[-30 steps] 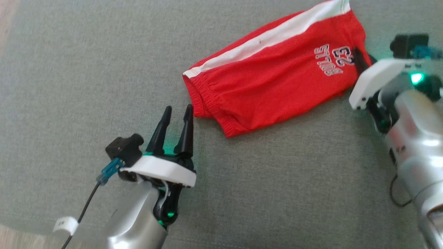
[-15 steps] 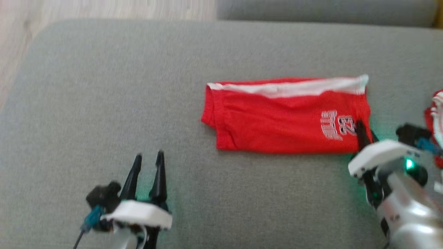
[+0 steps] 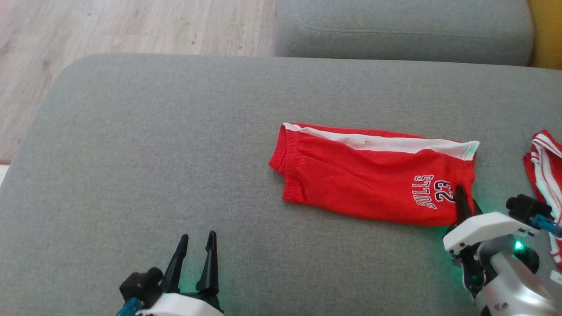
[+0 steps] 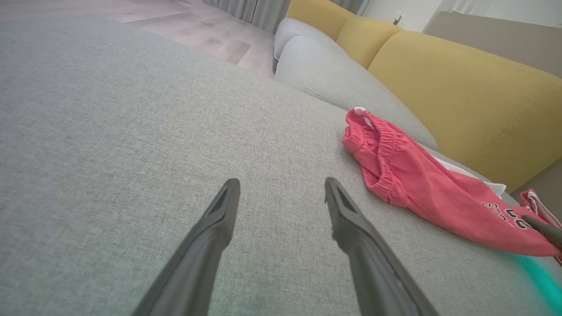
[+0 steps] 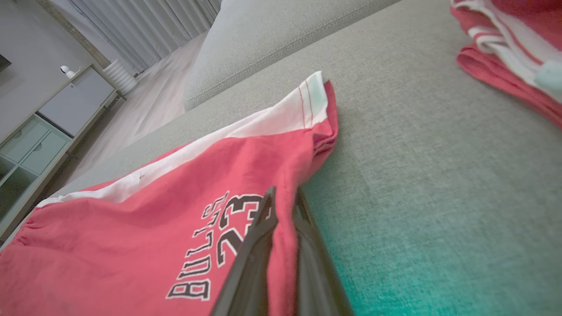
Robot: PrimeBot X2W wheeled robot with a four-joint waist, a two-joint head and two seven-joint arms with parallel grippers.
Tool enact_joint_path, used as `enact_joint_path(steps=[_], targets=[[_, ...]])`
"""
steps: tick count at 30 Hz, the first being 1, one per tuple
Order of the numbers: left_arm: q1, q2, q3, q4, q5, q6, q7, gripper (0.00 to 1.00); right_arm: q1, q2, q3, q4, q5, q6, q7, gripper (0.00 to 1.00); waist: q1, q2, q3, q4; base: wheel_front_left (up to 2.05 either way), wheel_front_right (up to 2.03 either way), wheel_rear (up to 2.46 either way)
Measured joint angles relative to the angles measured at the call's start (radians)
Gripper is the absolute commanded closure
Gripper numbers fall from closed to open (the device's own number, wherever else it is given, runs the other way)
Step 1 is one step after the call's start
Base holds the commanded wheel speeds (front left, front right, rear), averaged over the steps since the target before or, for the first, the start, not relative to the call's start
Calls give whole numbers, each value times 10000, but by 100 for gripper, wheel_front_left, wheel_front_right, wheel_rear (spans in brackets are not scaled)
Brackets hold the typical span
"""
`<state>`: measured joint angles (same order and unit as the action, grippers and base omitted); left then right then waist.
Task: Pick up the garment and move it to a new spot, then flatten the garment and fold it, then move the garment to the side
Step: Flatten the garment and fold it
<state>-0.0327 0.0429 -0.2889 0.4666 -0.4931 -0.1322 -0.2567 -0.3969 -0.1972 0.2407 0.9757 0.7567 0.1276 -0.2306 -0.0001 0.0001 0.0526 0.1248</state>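
Observation:
The garment is a pair of red shorts (image 3: 364, 175) with a white side stripe and "BULLS 23" print, lying folded on the grey sofa cushion (image 3: 153, 145). My right gripper (image 3: 461, 195) is shut on the shorts' leg hem beside the "23". In the right wrist view, red cloth is pinched between the right gripper's (image 5: 284, 197) fingers. My left gripper (image 3: 197, 237) stands open over bare cushion at the lower left, well apart from the elastic waistband (image 4: 377, 149). In the left wrist view the left gripper (image 4: 282, 184) has nothing between its fingers.
A second red-and-white garment (image 3: 544, 166) lies at the cushion's right edge, close to my right arm. Another grey cushion (image 3: 395, 30) and a yellow backrest (image 4: 461, 87) lie beyond. Wood floor (image 3: 109, 26) borders the cushion's rounded left and far-left edges.
The head camera has swung, so the whole picture has shifted. The right gripper stays on the hem by the "23". The left gripper, once close to the waistband, is now far from it.

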Motion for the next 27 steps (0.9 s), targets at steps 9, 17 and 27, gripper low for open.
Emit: enact_joint_path(steps=[9,17,27], targets=[[-132,0,-414,171,-8,0,0,0,-859,301,642,-1016,-533,0,-88,100,2,0,178,383,0,0,0],[-244,4,-700,376,-382,0,0,0,-1354,1346,3085,-2086,-589,0,424,28,1,0,197,1036,0,0,0],[-366,8,-249,288,123,0,0,0,-913,1354,4230,-2497,-203,-2,-59,0,1,0,257,939,0,0,0]])
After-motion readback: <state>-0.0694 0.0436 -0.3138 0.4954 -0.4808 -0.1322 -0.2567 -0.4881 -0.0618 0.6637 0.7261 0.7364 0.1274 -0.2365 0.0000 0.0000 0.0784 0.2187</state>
